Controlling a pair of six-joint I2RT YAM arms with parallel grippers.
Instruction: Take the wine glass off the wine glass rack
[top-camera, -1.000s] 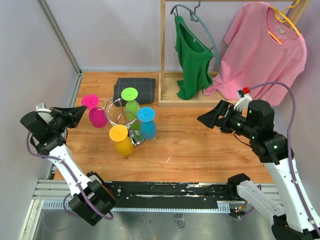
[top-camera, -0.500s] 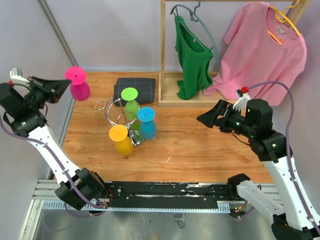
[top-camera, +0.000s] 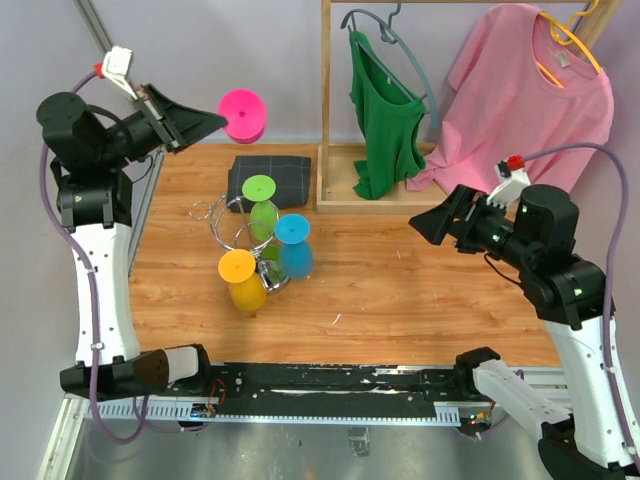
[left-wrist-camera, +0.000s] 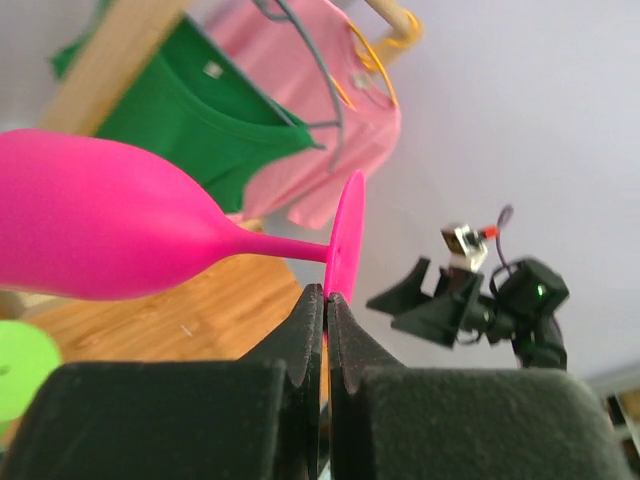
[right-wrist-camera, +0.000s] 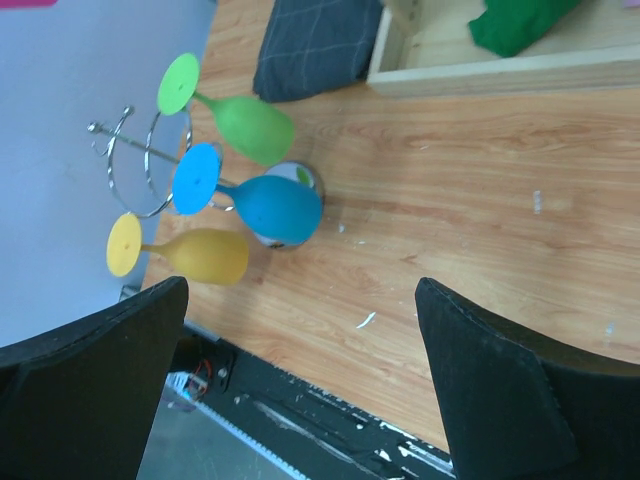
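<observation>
Your left gripper (top-camera: 222, 118) is clamped shut on the pink wine glass (top-camera: 243, 115), with the fingertips pinching the rim of the round foot. The glass is in the air, well apart from the wine glass rack (top-camera: 240, 228), up and behind it, toward the back wall. In the left wrist view the glass lies sideways across the fingers. Its long axis runs level from the bowl on the left, along the thin stem, to the foot on the right, which shows edge-on. From overhead the flat foot faces roughly toward the camera and covers much of the bowl, so the exact tilt is hard to read there.

The rack stands on the wooden table (top-camera: 400, 290). Three glasses hang from its wire arms, feet up. The green glass (top-camera: 262, 205) is on the far side of the rack, the blue glass (top-camera: 293, 245) on its right and the yellow glass (top-camera: 242, 278) on its near side. One curled loop on the rack's left holds nothing. A folded dark cloth (top-camera: 270, 180) lies just behind the rack.

Your right gripper (top-camera: 422, 224) hovers well to the right of the rack with its fingers spread wide, holding nothing and pointing toward the rack.
</observation>
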